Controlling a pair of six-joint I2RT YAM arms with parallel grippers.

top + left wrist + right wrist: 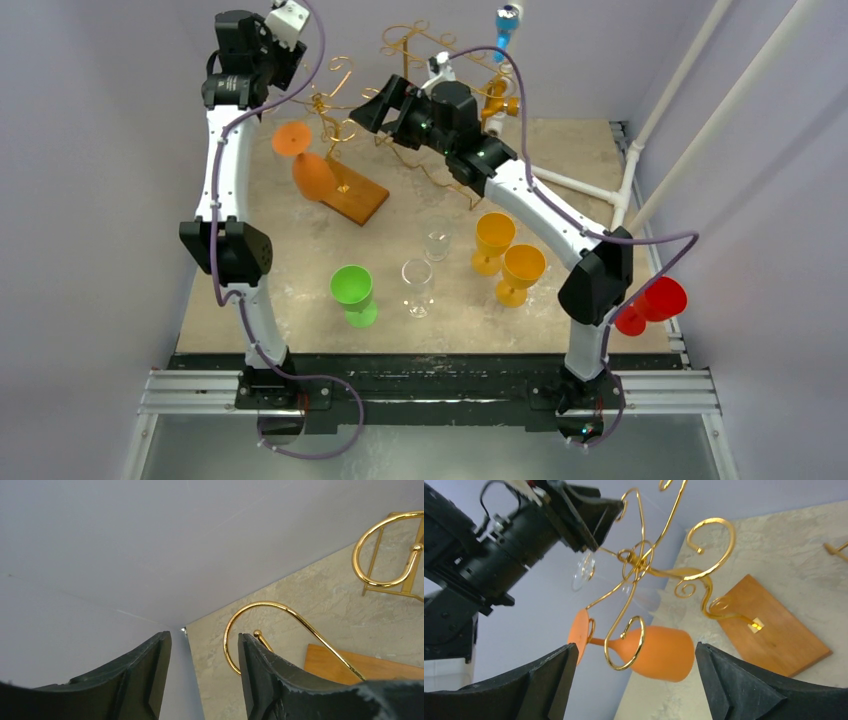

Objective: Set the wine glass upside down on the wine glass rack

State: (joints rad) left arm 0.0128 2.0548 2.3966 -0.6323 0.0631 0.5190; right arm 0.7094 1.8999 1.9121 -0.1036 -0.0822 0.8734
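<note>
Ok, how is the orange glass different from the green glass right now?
The orange glass hangs from the gold rack by its foot, with its bowl below. The green glass stands upright on its own foot on the table. The orange glass is towards the far left of the table, while the green glass is close to the near edge. Both are opaque, coloured, stemmed glasses of much the same shape.

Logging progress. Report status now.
Left gripper open at rack. Right gripper open, empty. Orange glass hangs inverted; clear glass beside left gripper, seating unclear.
</note>
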